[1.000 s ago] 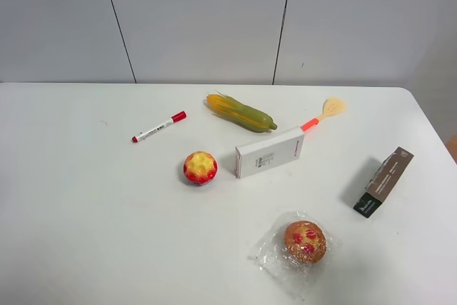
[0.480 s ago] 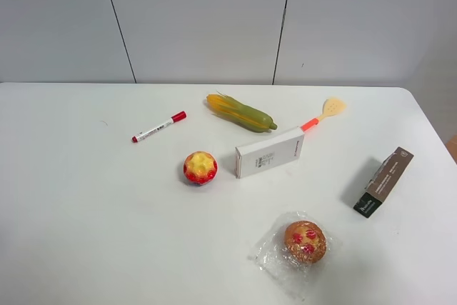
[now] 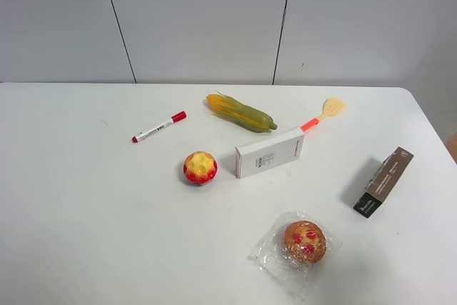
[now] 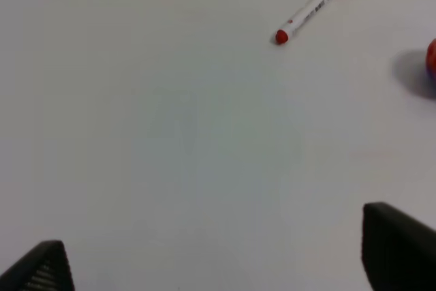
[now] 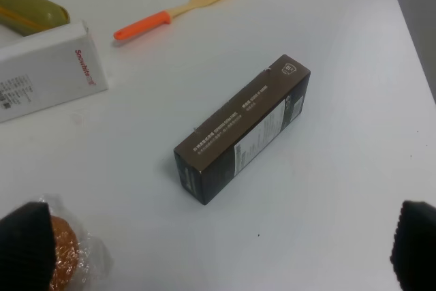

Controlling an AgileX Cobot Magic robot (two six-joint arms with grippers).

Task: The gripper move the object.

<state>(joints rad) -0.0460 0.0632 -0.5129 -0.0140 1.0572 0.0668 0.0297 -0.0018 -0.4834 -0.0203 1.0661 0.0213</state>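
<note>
Nothing moved | white carton (image 3: pixel 270 153) untouched | claws only in wrist views

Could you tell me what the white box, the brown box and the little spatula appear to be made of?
The white box looks like matte printed cardboard: sharp folded edges, red lettering, grey print. The dark brown box also seems cardboard, slightly glossier, with white label text and crisp corners. The spatula is probably plastic: a smooth orange handle and a pale yellow perforated blade.

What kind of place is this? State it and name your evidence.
Probably a robot test bench, not a home: a bare white table against plain grey wall panels, with unrelated props laid apart, such as a toy corn cob, marker and white carton.
</note>
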